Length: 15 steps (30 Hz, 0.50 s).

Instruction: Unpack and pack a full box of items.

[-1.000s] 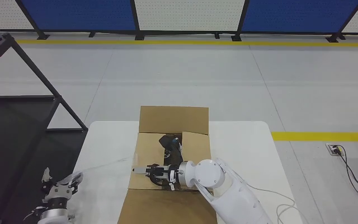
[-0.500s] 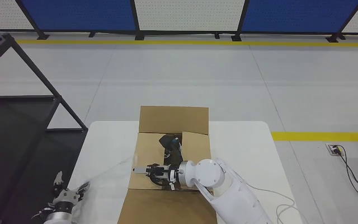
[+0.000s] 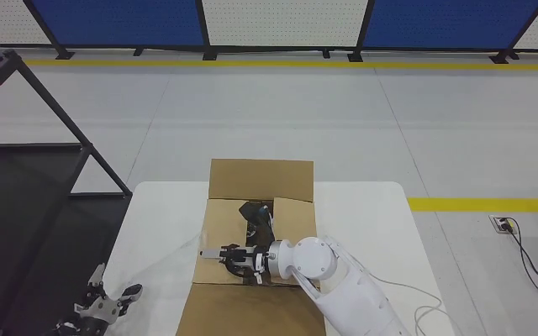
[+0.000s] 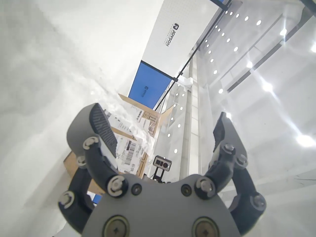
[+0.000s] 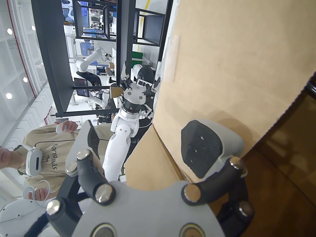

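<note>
Box (image 3: 261,178) on table (image 3: 361,227), right gripper (image 3: 225,254) over it, left gripper (image 3: 108,304) left of table

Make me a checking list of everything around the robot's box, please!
Surface: white table, with the box standing on it.
Job's things: open cardboard box; dark item inside, kind unclear.
Clutter: clear crinkly film near the box.
Grippers: right gripper open over the box, fingers either side of a flap edge; left gripper open, empty, by the table's left edge.
Cables: floor cable at a socket, right of the table.
Surroundings: blue and white panels, yellow floor lines, black rack.
</note>
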{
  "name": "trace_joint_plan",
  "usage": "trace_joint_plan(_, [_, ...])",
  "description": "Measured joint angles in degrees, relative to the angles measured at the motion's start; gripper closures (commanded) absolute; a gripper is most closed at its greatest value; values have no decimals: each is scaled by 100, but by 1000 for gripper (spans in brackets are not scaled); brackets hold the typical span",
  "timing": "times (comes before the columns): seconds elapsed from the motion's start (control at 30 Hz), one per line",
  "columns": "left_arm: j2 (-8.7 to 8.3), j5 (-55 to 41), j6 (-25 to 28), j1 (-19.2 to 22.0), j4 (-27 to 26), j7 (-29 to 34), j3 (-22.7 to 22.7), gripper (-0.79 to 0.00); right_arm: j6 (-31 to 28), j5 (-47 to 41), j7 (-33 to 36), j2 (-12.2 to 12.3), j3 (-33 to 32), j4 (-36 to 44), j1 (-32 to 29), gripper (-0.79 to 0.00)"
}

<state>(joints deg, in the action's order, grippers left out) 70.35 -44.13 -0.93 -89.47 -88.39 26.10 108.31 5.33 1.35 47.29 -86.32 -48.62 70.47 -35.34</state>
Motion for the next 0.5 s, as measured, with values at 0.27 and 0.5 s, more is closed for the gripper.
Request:
trace_joint_plan(0.27, [-35,173,294,-484,-489,917,95,-785,-6,24,30,-9,-9,20,10,-785])
trace_joint_plan(0.5, [-33,263,567,-793,-1029,1242,56,-785,-15,47,52,-25,11,48,37,-785])
